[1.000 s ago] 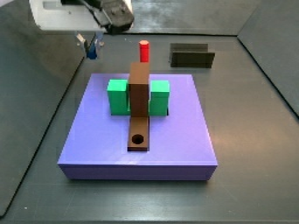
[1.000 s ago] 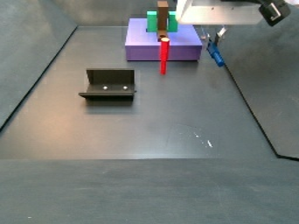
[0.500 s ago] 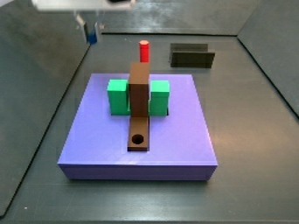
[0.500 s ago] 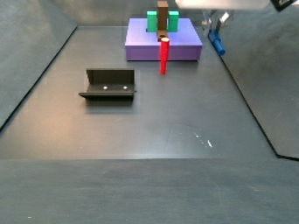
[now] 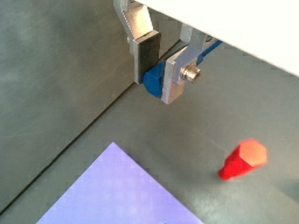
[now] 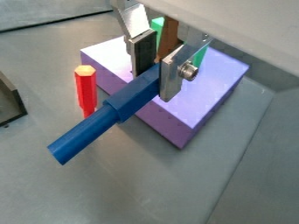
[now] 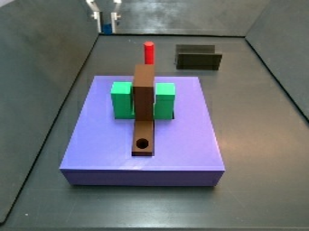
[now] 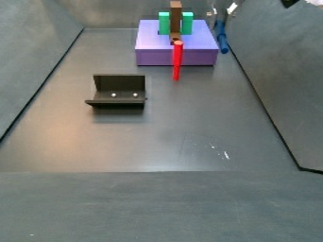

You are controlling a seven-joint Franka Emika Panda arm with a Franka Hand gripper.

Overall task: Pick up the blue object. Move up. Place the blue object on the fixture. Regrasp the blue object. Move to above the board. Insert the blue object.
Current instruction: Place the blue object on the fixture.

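In a side view the fixture (image 8: 117, 91) stands at the left on the grey floor, well apart from the board (image 8: 154, 50). Just in front of the board is the upright red peg (image 8: 177, 60). At the right the gripper (image 8: 221, 16) hangs high in the air, pinching the blue object (image 8: 222, 38) by its upper end. In a wrist view the blue object (image 6: 107, 116) shows as a slim, bright-blue stepped rod — squared at the grip, narrower and round at the far end — clamped between the silver fingers (image 6: 170, 73).
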